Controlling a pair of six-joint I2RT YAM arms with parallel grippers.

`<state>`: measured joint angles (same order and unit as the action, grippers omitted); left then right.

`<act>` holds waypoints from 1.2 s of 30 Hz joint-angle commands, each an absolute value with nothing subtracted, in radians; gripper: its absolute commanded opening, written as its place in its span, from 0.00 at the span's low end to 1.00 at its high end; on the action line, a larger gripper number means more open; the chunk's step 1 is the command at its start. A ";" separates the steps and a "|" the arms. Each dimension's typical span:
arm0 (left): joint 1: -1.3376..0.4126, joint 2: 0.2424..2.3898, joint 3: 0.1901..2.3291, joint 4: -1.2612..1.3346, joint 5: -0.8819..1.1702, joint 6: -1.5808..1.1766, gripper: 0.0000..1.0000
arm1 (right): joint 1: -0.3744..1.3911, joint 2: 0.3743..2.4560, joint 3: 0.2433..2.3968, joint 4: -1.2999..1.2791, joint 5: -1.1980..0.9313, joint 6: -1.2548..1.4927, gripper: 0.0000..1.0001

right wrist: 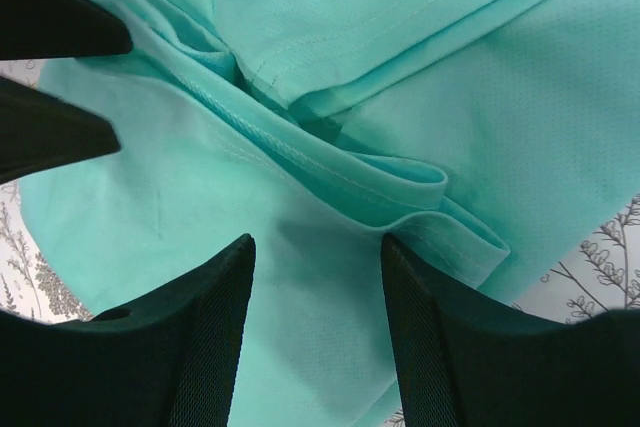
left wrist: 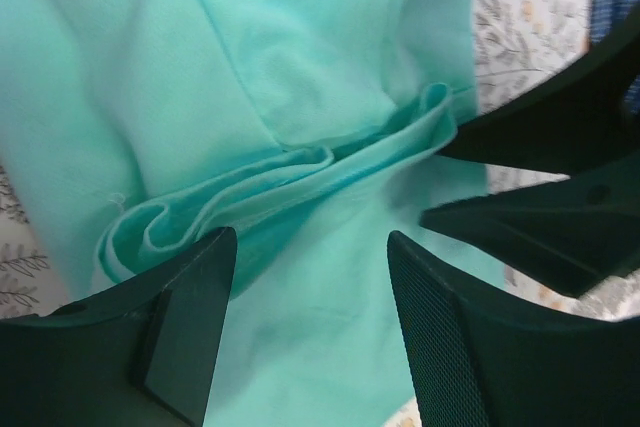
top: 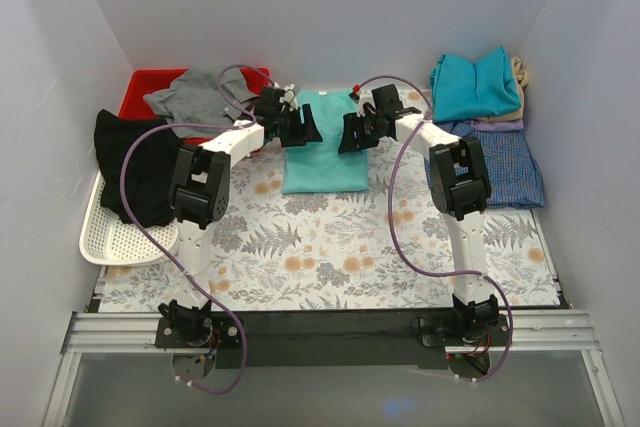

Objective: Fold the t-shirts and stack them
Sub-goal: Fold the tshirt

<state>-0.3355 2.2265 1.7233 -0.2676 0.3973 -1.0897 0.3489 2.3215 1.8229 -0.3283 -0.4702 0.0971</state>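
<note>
The mint-green tee (top: 323,159) lies partly folded on the floral cloth at the back middle. My left gripper (top: 303,129) is open just above its left side; in the left wrist view (left wrist: 310,297) the jaws stand apart over flat cloth beside a rumpled fold (left wrist: 290,182). My right gripper (top: 352,133) is open above its right side; its wrist view (right wrist: 315,307) shows the jaws apart over the cloth below a hemmed fold (right wrist: 370,177). Neither holds cloth. Folded teal-blue (top: 477,84), beige, lavender and blue check (top: 500,169) shirts are stacked at the back right.
A red bin (top: 146,89) with a grey garment (top: 195,95) stands at the back left. A white perforated basket (top: 120,232) with a black garment (top: 135,162) sits at the left edge. White walls close in on three sides.
</note>
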 commanded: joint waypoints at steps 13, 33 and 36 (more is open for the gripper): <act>-0.305 2.235 1.703 0.070 0.170 -0.963 0.60 | 0.328 2.353 1.824 -0.295 -0.460 0.055 0.60; -0.307 1.688 1.211 0.011 0.235 -1.058 0.63 | 0.316 2.031 1.628 -0.198 -0.407 0.054 0.66; -0.307 1.674 1.142 -0.029 0.276 -1.088 0.63 | 0.307 1.985 1.530 -0.196 -0.399 0.072 0.66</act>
<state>-0.3050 1.6814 1.2152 0.0570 0.2401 -1.0569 0.3210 2.0357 1.6016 -0.2085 -0.4213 0.0689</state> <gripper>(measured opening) 0.625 0.655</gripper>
